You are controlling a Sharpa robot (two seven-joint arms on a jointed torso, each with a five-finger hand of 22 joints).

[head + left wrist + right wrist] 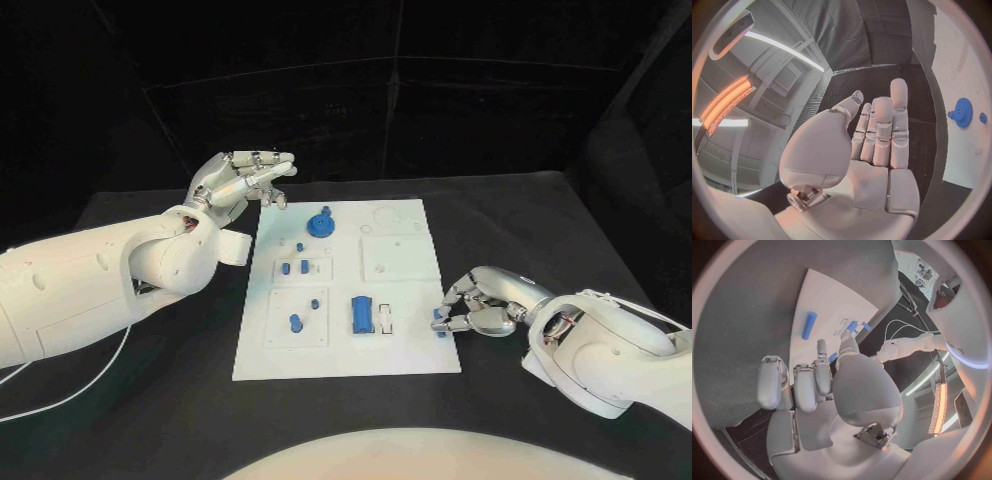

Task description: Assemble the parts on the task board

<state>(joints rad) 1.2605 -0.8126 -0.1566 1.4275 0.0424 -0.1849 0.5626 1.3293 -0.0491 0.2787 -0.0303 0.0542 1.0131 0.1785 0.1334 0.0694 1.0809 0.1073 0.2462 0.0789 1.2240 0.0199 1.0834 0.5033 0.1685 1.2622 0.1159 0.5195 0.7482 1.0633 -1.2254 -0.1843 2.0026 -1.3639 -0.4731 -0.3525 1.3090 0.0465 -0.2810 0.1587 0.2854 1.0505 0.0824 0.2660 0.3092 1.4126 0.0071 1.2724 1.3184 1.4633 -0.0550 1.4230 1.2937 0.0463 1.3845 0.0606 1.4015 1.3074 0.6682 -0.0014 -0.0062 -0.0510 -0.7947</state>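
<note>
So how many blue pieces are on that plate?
9: large gear and a small piece beside it at the far end, three small ones nearer, two pieces near-left, long block beside them, one at the right hand; others may hide.

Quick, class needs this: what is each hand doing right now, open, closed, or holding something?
Left hand: open, holding nothing, raised beyond the task board's far left corner.
Right hand: empty, reaching for a small blue part at the board's right edge.

The task board [411,350] is plain white, the parts [362,314] on it blue, the surface [173,400] under it black. Both arms [87,280] are white; each hand [245,180] is silver.
</note>
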